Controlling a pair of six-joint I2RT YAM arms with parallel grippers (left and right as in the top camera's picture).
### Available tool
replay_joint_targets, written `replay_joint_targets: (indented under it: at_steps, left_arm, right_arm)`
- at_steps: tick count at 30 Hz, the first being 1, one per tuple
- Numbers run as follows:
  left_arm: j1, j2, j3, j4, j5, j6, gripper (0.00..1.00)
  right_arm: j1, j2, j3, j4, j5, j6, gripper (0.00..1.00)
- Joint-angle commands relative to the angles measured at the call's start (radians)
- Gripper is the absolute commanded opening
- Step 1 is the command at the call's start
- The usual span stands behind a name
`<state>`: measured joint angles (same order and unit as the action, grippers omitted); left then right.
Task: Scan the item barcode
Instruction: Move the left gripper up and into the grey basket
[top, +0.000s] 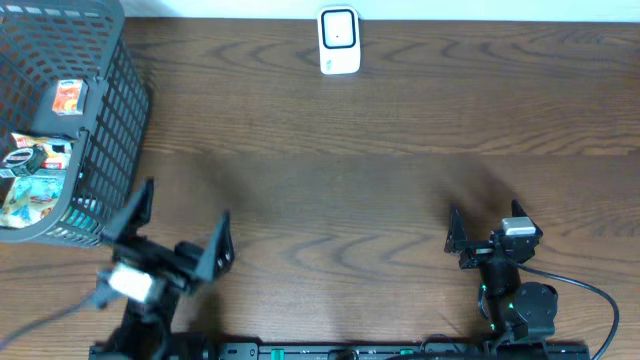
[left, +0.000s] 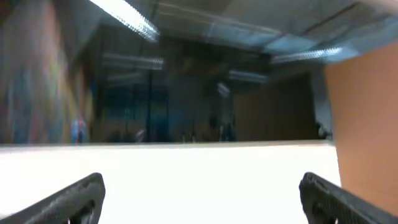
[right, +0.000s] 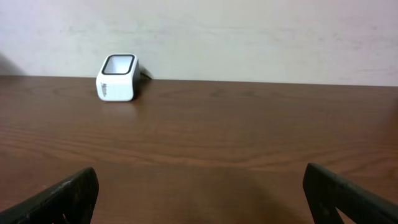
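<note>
both tools are empty and spread wide. the left gripper (top: 188, 205) sits high over the table (top: 350, 190) just beside the basket (top: 115, 130), and the right gripper (top: 485, 213) is well apart on the other side.

my worry is the reach in. the basket's wire wall stands between my left fingers and the goods, so a low approach could catch the rim and shove or tip it. the left wrist view is blurred and shows nothing of the basket, so i'd be aiming from overhead alone. the packets overlap, so i might pinch two, or cover the barcode and get no read at the scanner (top: 339, 41) by the far edge.

a small orange packet (top: 69, 97) lies flat inside the basket. nearer me are glossy colourful bags (top: 28, 185), likely slippery. i can't see any barcode.
</note>
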<state>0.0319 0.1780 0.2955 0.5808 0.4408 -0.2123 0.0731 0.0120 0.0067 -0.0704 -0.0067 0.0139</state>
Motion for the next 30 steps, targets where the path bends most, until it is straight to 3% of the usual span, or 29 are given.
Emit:
replay_joint_targets:
  at_steps: [1,8,12,18,30]
  left_arm:
    - [0.001,0.114,0.152,-0.11,-0.049,-0.1,0.98]
    - [0.003,0.367,0.418,-0.227,-0.042,-0.1,0.98]
    - [0.005,0.508,0.618,-0.474,-0.034,-0.09,0.98]
    - [0.005,0.715,0.911,-0.772,-0.01,0.063,0.98]
    - [0.006,0.723,0.963,-0.816,0.101,0.086,0.98]
  right_arm:
    - [-0.008,-0.005,-0.002,-0.005,0.005,0.0,0.99]
    - [-0.008,-0.005,-0.002,-0.005,0.005,0.0,0.99]
    - [-0.008,-0.005,-0.002,-0.005,0.005,0.0,0.99]
    - [-0.008,-0.005,-0.002,-0.005,0.005,0.0,0.99]
    - [-0.008,-0.005,-0.002,-0.005,0.005,0.0,0.99]
